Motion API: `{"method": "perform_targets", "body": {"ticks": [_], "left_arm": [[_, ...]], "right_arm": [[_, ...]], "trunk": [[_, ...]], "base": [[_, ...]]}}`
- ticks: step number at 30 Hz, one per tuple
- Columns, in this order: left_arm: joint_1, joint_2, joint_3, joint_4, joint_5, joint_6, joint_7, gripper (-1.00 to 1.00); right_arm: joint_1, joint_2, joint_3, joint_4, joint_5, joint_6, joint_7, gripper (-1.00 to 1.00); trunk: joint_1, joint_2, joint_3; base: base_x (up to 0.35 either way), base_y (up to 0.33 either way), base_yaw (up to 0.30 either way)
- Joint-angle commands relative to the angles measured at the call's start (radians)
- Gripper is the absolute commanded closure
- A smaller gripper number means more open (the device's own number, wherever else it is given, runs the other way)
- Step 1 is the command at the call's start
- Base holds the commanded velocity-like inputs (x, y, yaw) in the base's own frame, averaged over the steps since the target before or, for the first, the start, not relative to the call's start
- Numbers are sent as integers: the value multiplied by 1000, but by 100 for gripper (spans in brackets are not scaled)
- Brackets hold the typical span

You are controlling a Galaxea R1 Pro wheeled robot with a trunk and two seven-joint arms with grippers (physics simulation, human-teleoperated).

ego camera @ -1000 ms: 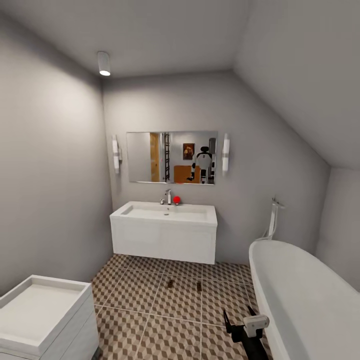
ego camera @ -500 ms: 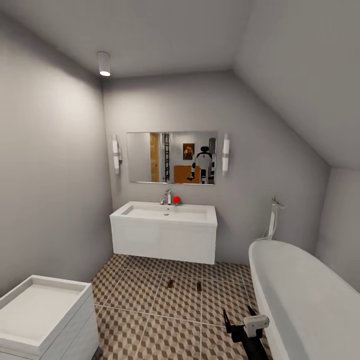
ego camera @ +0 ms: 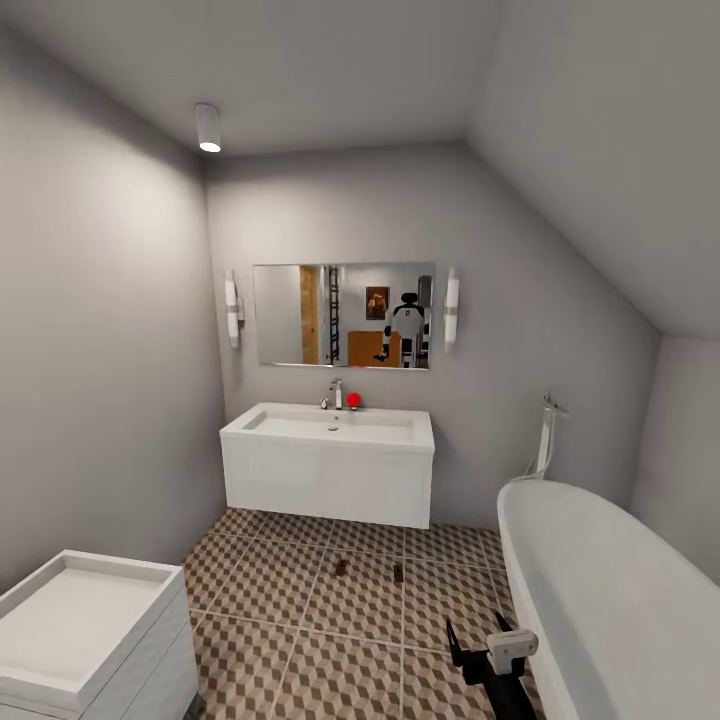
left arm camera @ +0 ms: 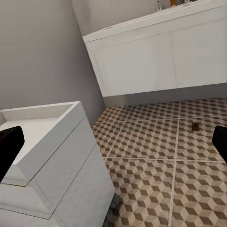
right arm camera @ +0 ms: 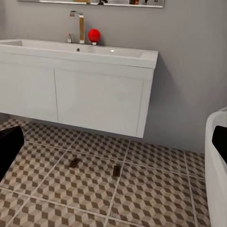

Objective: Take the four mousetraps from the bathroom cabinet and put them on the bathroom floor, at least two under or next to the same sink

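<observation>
Two mousetraps (ego camera: 341, 568) (ego camera: 398, 573) lie on the cube-patterned bathroom floor (ego camera: 300, 600), just in front of the wall-hung white sink (ego camera: 330, 460). The right wrist view shows both, one mousetrap (right arm camera: 74, 163) beside the other mousetrap (right arm camera: 116, 170), below the sink (right arm camera: 75, 85). In the left wrist view a single mousetrap (left arm camera: 195, 126) lies on the tiles. My right gripper (ego camera: 478, 640) hovers low beside the bathtub, open and holding nothing. My left gripper (left arm camera: 113, 142) is also open, its dark fingers (left arm camera: 9, 146) spread wide. The cabinet is in view.
A white bathtub (ego camera: 610, 590) fills the right side. A white box-shaped unit (ego camera: 85, 620) stands at the near left, close to my left gripper. A mirror (ego camera: 343, 315) above the sink reflects the robot. A red ball (ego camera: 353, 400) sits by the tap.
</observation>
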Motion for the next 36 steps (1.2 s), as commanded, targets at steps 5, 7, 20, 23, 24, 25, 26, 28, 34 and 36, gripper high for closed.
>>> {"method": "perform_targets", "body": {"ticks": [5, 7, 20, 23, 24, 25, 26, 28, 34, 36], "left_arm": [[0, 0, -8, -1, 6, -2, 4, -100], [0, 0, -8, 0, 6, -2, 4, -100], [0, -22, -8, 2, 6, -2, 4, -100], [0, -29, -8, 3, 7, -2, 4, -100], [0, -30, -8, 4, 7, -2, 4, -100], [0, -31, -8, 4, 7, -2, 4, -100], [0, -32, -8, 4, 7, -2, 3, -100], [0, -33, -9, 6, 7, -2, 2, -100], [0, -47, -12, 29, 6, -2, -22, -100], [0, -52, -12, 38, 6, -2, -34, -100]], "right_arm": [[0, 0, 3, 1, -1, -2, 1, -100], [-1, 0, 3, 1, -1, -1, 1, -100], [0, 1, 3, 1, -1, 2, 2, -100], [0, 2, 3, 1, -2, 2, 2, -100], [0, 3, 3, 1, -1, 2, 1, -100], [0, 3, 3, 1, -1, 2, 1, -100], [0, 3, 3, 1, -1, 2, 1, -100], [0, 4, 3, 1, -1, 2, 1, -100], [38, 0, 2, 2, -1, 0, 0, -100], [53, -1, 2, 2, -1, -1, 0, -100]], "trunk": [[0, -1, -1], [0, -1, -1], [0, -1, -1], [0, -1, -1], [0, -1, -1], [0, -1, -1], [0, -1, -1], [0, -1, -1], [0, -1, -1], [0, -1, -1]], "base": [[0, 0, 0], [0, 0, 0], [0, 0, 0], [0, 0, 0], [0, 0, 0], [0, 0, 0], [0, 0, 0], [0, 0, 0], [0, 0, 0], [0, 0, 0]]}}
